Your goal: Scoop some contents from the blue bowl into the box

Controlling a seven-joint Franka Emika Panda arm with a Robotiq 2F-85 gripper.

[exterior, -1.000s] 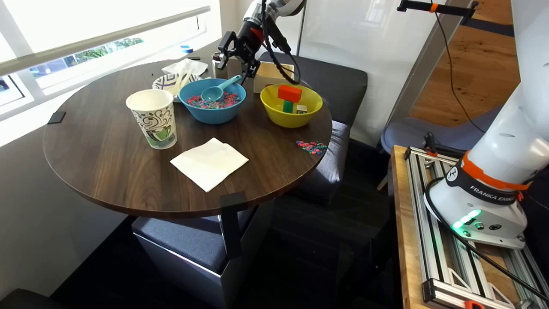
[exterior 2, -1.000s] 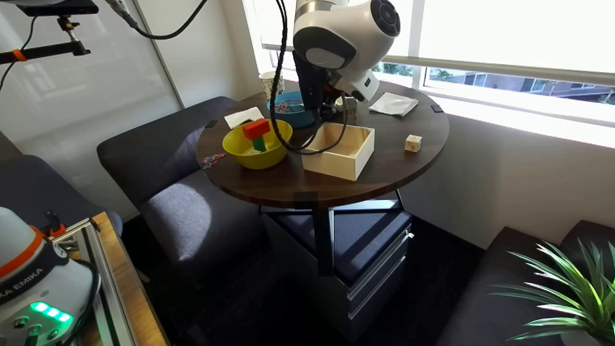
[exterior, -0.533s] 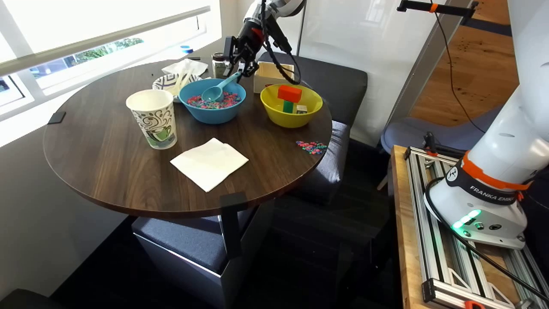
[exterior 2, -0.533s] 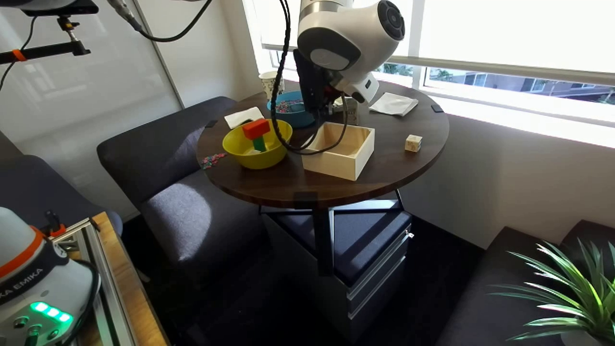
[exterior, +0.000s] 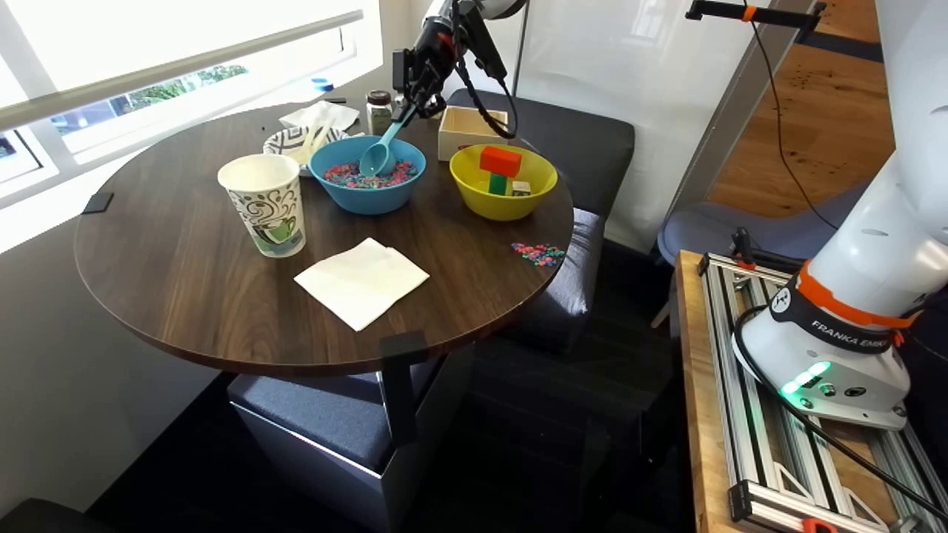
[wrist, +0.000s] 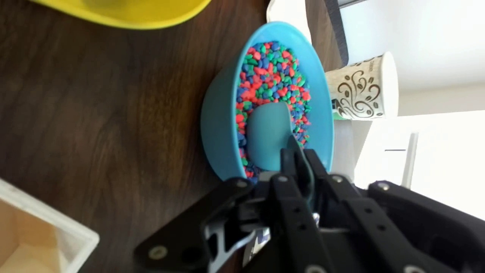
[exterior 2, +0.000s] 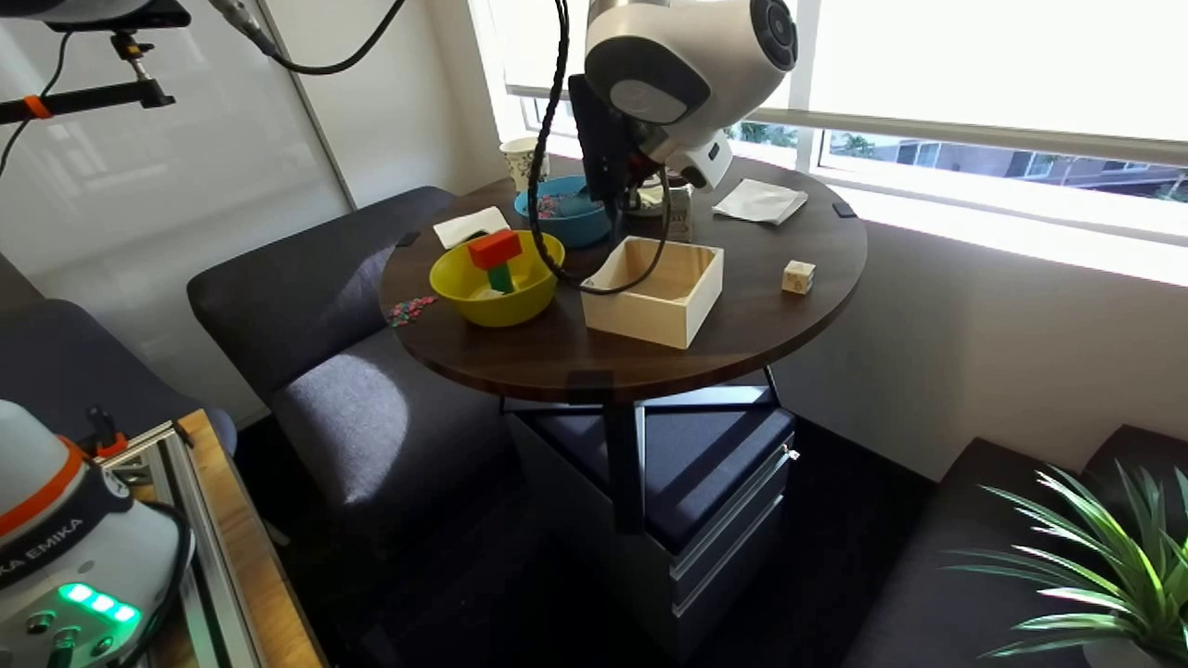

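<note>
My hand (wrist: 300, 158) pinching scoop (wrist: 267, 134) by hdl, scoop tilted in blue bowl (wrist: 219, 125) w/ mixed bits (wrist: 271, 77), box (exterior 2: 636, 320) nr bowl

A: Inside the yellow bowl (exterior: 503, 210) — look at this — a red block (exterior: 500, 161) sits atop a green block (exterior: 498, 183)!

B: Small pale cube (exterior: 521, 189) beside them, too! And the patterned paper cup (exterior: 268, 218)?

A: Standing well left of the yellow bowl in an exterior view, white napkin (exterior: 361, 283) flat on the bowl's near left.

B: Wooden cube (exterior 2: 798, 276) well to the bowl's right in an exterior view, green plant (exterior 2: 1118, 566) farther right!
</note>
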